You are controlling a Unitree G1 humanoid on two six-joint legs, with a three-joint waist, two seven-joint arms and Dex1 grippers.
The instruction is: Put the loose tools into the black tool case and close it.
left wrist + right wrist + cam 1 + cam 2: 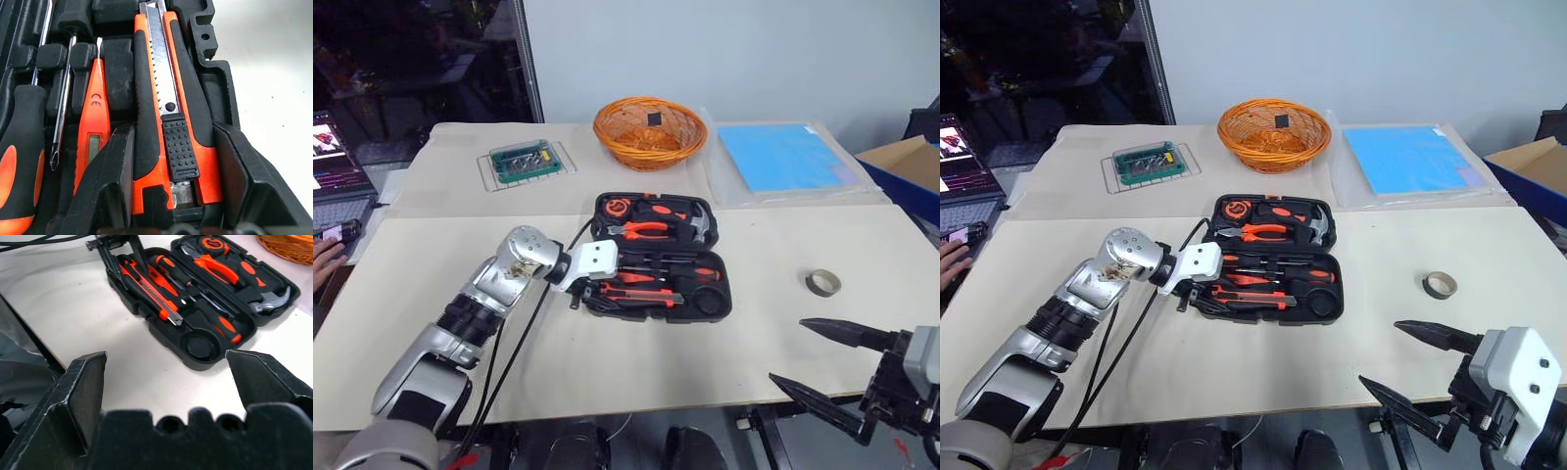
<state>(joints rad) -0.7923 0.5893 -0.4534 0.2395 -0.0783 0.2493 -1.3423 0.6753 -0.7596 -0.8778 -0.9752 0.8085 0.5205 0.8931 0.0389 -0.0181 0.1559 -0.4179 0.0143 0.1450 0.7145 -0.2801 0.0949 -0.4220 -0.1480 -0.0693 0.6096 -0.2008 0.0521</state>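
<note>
Lying open on the tabletop [431, 294], the black tool case [724, 294] has the flat utility knife [171, 112] set in its near half, beside the slim orange tester screwdriver [93, 117]. The left gripper [173, 161] has its jaws either side of the knife's end, touching it or not I cannot tell. The right gripper [166, 382], jaws wide apart, hangs near the tabletop's front edge.
</note>
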